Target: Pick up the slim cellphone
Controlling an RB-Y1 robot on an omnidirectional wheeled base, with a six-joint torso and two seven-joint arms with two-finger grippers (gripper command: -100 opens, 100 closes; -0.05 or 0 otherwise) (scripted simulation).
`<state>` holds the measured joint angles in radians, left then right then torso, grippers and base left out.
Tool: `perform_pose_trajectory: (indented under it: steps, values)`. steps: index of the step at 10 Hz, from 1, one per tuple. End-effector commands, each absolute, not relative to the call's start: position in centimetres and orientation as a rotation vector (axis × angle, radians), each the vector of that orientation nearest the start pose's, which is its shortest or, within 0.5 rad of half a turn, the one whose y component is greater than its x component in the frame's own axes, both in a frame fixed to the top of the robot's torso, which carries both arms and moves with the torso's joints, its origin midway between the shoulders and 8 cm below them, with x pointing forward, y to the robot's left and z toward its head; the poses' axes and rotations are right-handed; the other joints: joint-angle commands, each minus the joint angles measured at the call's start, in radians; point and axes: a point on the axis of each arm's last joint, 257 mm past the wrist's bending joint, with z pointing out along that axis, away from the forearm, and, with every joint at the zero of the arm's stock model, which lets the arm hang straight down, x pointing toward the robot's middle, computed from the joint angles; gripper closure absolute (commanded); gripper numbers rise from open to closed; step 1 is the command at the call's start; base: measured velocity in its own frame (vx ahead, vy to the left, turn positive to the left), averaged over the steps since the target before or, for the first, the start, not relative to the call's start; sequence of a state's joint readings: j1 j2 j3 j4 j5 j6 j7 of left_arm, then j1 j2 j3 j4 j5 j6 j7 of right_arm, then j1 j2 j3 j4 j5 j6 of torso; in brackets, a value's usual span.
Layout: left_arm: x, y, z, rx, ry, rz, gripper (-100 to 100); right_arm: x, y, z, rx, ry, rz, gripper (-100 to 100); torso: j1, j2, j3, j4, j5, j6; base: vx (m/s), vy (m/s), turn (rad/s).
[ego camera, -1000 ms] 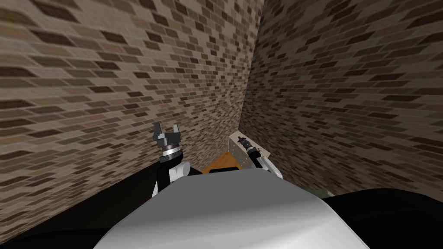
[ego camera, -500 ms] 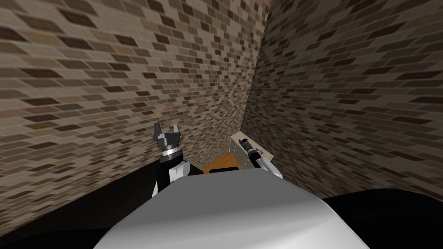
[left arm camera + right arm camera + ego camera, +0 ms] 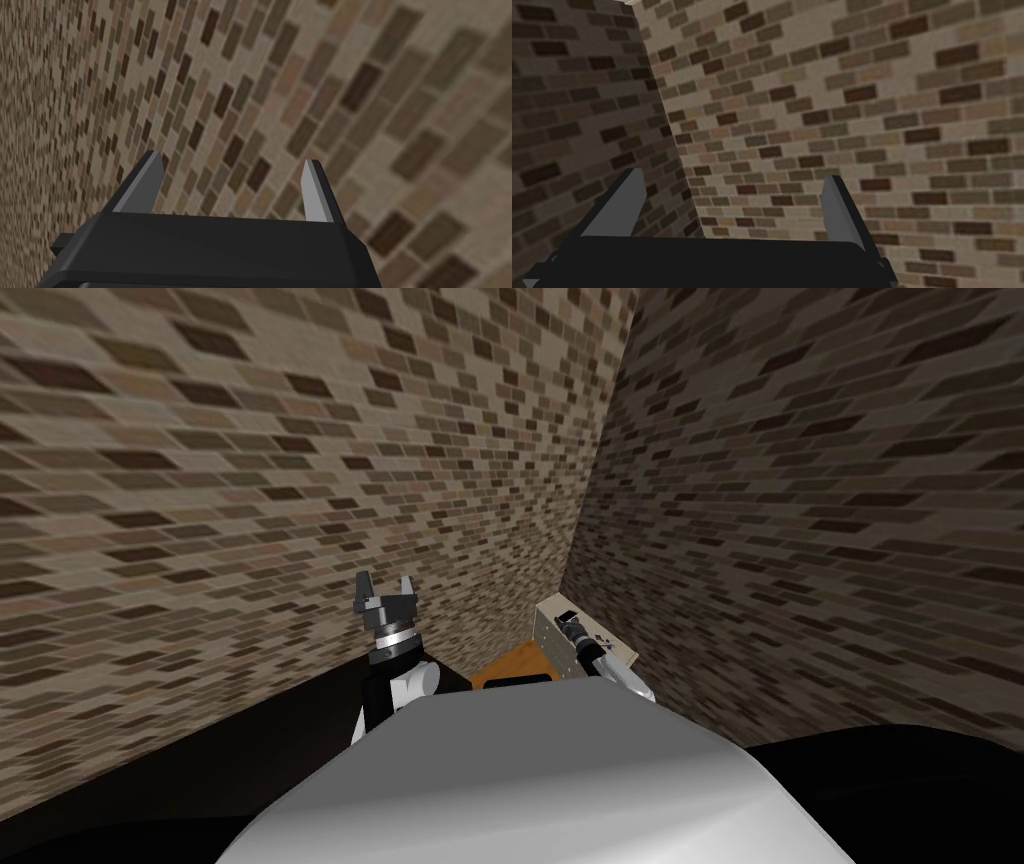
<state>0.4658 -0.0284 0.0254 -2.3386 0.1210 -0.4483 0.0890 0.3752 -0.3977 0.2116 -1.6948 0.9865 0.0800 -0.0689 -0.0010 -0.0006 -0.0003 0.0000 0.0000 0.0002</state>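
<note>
Facing into a corner where two brick walls (image 3: pixel 300 468) meet, the robot has both arms raised in front of it. The left gripper (image 3: pixel 385 581) points upward on the left, near the left-hand wall, its jaws spread wide and holding nothing. Seen from its own camera, the two grey blades rise well apart against bare brick. The right gripper (image 3: pixel 732 176) is further right and a little farther off, hanging over a pale box (image 3: pixel 552 646) that sits close to the foot of the corner. Its jaws too are wide apart and empty, aimed near the seam of the walls. Left of the box lies an orange-brown surface (image 3: pixel 505 663), just beside the box's dotted side. At the near end of that surface shows a dark, flat, slim slab, which is part of the robot itself. It lies between the two grippers, nearer than both, and neither touches it. A black area (image 3: pixel 180 768) spreads below the left wall's foot.
</note>
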Motion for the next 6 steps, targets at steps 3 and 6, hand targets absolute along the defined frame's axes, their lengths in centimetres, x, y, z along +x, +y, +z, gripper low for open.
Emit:
perform_pose_trajectory:
  steps: [3, 6]
  values:
    - [33.8, 29.9, 5.1, -0.744, 0.459, -1.461, 0, 39.6, -30.6, -39.1, 0.165, 1.959, 0.099, -100, 0.0, 0.0, 0.0, 0.0, 0.0, 0.001, 0.006, -0.009, 0.08]
    - [33.8, 29.9, 5.1, -0.744, 0.459, -1.461, 0, 38.6, -32.1, -41.3, 0.077, 2.006, -0.012, -100, 0.0, 0.0, 0.0, 0.0, 0.0, 0.001, 0.008, -0.009, 0.092]
